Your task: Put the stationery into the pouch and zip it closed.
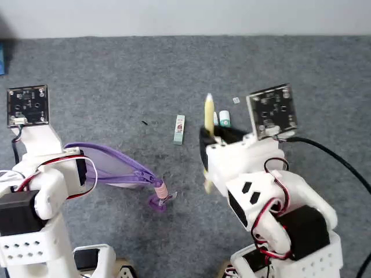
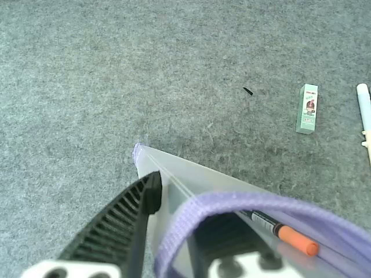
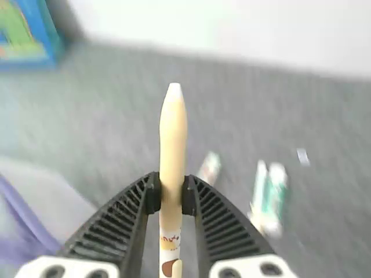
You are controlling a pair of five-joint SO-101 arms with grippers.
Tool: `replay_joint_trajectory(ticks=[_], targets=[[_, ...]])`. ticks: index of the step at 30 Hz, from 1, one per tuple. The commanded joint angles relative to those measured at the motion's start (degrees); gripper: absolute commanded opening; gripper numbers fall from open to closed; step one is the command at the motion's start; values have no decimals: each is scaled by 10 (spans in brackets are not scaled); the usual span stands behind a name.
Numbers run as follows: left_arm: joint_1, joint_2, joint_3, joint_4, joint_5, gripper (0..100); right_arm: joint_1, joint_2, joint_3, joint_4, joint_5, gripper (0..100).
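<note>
A translucent pouch [image 1: 119,165] with purple trim lies open at the left, its pink zipper pull [image 1: 160,193] toward the middle. My left gripper [image 2: 173,202] is shut on the pouch [image 2: 232,194] wall at its far end; an orange-tipped pen [image 2: 284,233] lies inside. My right gripper [image 3: 171,194] is shut on a cream pen [image 3: 173,139], held above the table right of the pouch. That cream pen [image 1: 208,116] points away from the arm's base. A green eraser box [image 1: 179,128] and two white-green items [image 1: 221,119] lie on the carpet.
Grey carpet [image 1: 116,75] covers the table. A small black speck [image 1: 144,123] and a white scrap [image 1: 236,100] lie near the stationery. A blue box [image 3: 23,29] stands by the far wall. A black cable [image 1: 336,156] runs off at the right.
</note>
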Motion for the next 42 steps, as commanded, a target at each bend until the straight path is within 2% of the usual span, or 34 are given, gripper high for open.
replay_joint_trajectory(ticks=[1,9,18,26,32,36,38,42], targets=[[0,10,21,8,0,11,-46,-15,5,-115,-41,8],[-1,11,21,7,0,11,-134,-9,19,-334,-53,8],[0,13,22,7,0,11,-220,-8,79,-423,-52,8],[0,10,40,3,0,11,-248,-8,176,-488,-28,8],[1,10,39,2,0,11,-248,-8,206,-491,4,28],[1,11,39,2,0,11,-258,-9,201,-432,35,180],[1,12,39,2,0,11,-265,-15,200,-413,34,221],[1,11,39,2,0,11,-273,-12,171,-400,33,161]])
